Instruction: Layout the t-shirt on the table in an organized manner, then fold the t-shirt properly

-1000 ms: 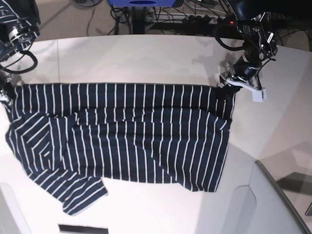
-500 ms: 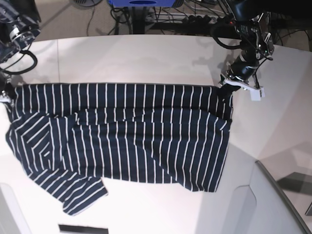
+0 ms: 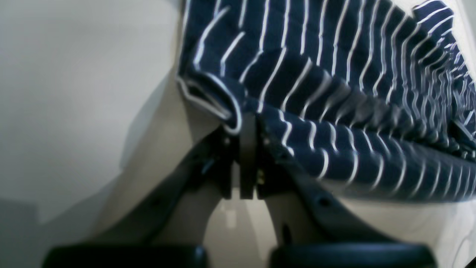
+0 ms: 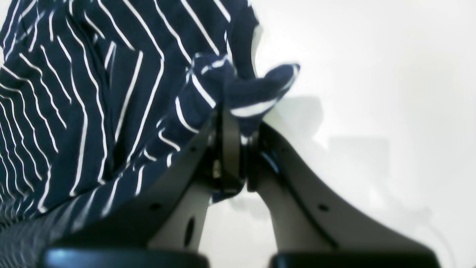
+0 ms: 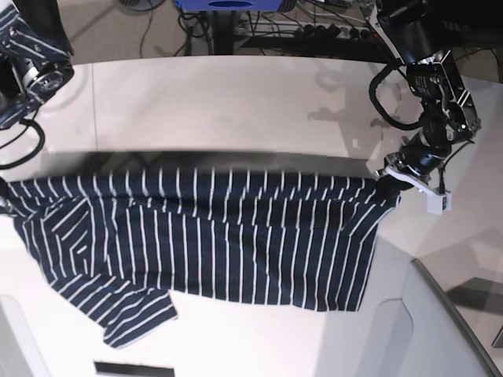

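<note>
The t-shirt is being held taut above the worktop, one corner clamped in each closed hand, left hand and right hand, so it is being spread flat.

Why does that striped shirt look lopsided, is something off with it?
Nothing is damaged. The t-shirt is stretched by its top edge between the left hand and the right hand, each pinching a corner. What looks askew is the lower corner by the right hand, where a sleeve is crumpled and its stripes run slanted on the table.
</note>
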{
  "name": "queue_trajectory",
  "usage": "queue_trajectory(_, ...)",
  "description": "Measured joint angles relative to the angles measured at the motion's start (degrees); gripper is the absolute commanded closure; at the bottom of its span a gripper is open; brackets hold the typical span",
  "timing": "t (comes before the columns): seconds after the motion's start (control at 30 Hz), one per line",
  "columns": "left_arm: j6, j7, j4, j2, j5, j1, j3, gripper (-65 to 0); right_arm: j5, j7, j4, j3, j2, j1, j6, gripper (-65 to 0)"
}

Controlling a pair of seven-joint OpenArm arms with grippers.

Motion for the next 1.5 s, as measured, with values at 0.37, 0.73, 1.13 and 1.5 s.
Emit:
queue_trajectory(0.37, -0.4, 0.2, 3.5, 0.5, -0.2, 6.3, 0.1, 0.0, -0.2, -6.2, 8.0, 0.5, -0.8, -3.3, 3.5, -0.2)
queue_trajectory(0.73, -0.4, 0.7, 8.7, 0.5, -0.3, 4.3, 0.5, 0.0, -0.1, -6.8, 7.9, 0.2, -0.5, -2.1, 3.5, -0.2)
queue_trajectory(1.13, -0.7, 7.1, 10.9, 0.3, -0.8, -4.5, 0.4, 0.0, 0.1, -6.7, 8.0, -1.9, 2.0, 3.1, 3.3, -0.2)
queue_trajectory(1.5, -0.3, 6.9, 10.5, 0.3, -0.1, 8.0, 0.7, 0.0, 0.2, -5.6, 7.9, -2.1, -0.8, -7.6, 3.2, -0.2)
